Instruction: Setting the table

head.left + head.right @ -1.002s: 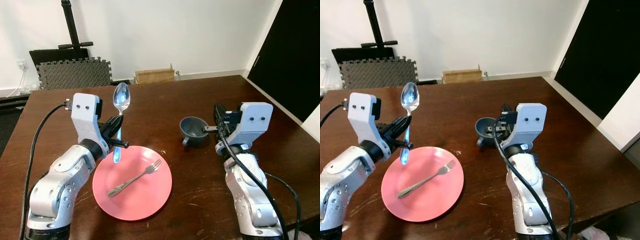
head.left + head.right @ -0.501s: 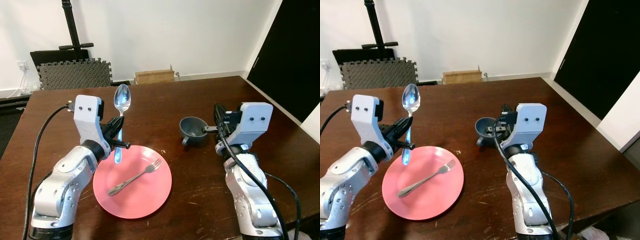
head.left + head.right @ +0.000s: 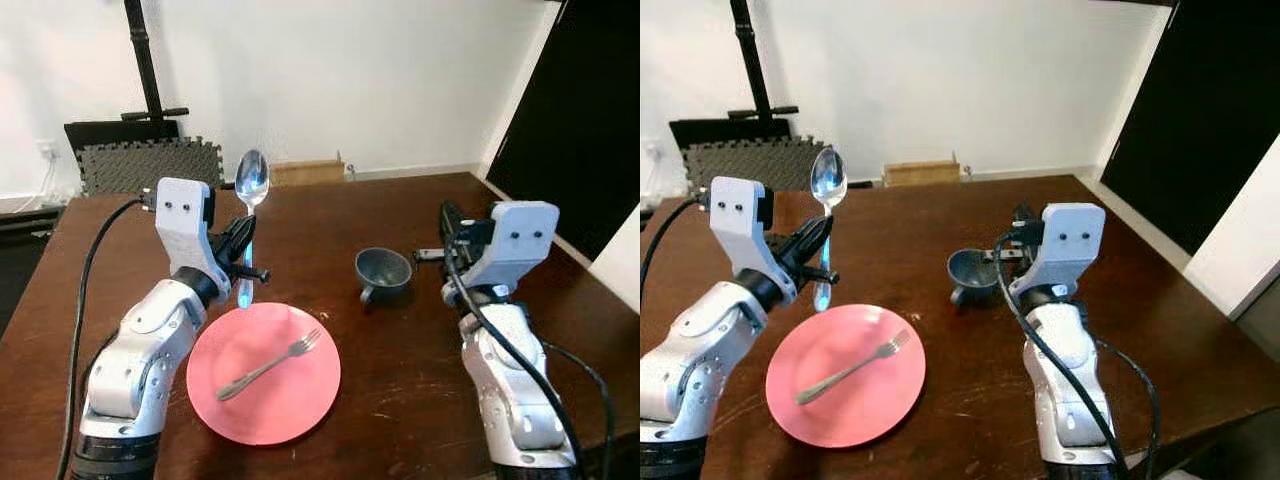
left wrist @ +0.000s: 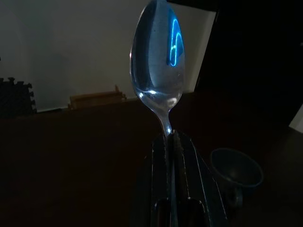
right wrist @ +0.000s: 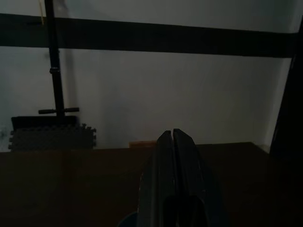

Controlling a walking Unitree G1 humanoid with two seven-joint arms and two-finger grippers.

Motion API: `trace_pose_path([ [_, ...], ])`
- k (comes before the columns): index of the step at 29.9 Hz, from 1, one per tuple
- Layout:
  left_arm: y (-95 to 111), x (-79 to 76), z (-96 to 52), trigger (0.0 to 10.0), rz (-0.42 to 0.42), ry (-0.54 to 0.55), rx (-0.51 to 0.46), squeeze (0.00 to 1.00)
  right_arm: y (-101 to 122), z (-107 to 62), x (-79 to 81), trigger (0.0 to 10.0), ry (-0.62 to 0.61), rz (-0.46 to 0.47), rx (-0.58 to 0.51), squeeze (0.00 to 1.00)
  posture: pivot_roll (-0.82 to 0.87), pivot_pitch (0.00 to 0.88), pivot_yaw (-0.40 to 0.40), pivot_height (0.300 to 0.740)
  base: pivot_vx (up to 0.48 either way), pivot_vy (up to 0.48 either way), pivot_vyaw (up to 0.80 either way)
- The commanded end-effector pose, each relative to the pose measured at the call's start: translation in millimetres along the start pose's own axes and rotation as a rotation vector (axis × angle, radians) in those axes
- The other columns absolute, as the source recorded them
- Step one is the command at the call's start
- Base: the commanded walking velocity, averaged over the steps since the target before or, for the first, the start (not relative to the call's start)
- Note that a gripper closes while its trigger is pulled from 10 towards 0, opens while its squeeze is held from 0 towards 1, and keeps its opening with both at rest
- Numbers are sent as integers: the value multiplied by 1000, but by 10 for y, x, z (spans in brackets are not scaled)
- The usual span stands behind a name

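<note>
A pink plate (image 3: 290,400) lies on the brown table near its front, with a silver fork (image 3: 270,365) lying slantwise on it. My left gripper (image 3: 245,243) is shut on the handle of a silver spoon (image 3: 251,183), held upright above the plate's far left rim, bowl uppermost. The left wrist view has the spoon (image 4: 157,61) rising from the closed fingertips (image 4: 176,142), and the cup (image 4: 236,168) beyond. A grey cup (image 3: 383,272) stands at mid-table. My right gripper (image 3: 446,218) hovers just right of the cup, shut on nothing, fingers pressed together (image 5: 165,142).
The table (image 3: 330,215) runs back to a far edge; behind it on the floor are a cardboard box (image 3: 305,172), grey foam mats (image 3: 150,165) and a black stand (image 3: 145,60). A dark doorway (image 3: 590,120) is at the right.
The head camera has shifted a little. My left arm has carried the spoon slightly up and away from the plate. The right gripper stands a bit farther from the cup.
</note>
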State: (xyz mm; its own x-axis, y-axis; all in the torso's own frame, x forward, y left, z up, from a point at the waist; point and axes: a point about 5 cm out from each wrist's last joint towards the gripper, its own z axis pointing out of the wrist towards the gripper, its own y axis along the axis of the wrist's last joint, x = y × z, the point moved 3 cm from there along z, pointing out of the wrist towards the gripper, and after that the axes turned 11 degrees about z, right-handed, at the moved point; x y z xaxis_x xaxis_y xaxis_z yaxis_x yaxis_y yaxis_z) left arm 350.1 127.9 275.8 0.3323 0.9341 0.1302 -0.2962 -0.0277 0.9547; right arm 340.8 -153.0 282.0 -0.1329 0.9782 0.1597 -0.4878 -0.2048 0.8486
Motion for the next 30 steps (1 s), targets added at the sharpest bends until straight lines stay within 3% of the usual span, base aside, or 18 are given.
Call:
trace_pose_path([
  [1, -26, -21, 6, 10000, 1, 0, -1, 0, -5, 1, -41, 10000, -7, -6, -1, 0, 29, 0, -10, 740, 0, 0, 0],
  [30, -79, -4, 35, 10000, 9, 2, 5, 0, -87, -50, -28, 10000, -26, 6, 11, 0, 39, 6, 8, 740, 0, 0, 0],
])
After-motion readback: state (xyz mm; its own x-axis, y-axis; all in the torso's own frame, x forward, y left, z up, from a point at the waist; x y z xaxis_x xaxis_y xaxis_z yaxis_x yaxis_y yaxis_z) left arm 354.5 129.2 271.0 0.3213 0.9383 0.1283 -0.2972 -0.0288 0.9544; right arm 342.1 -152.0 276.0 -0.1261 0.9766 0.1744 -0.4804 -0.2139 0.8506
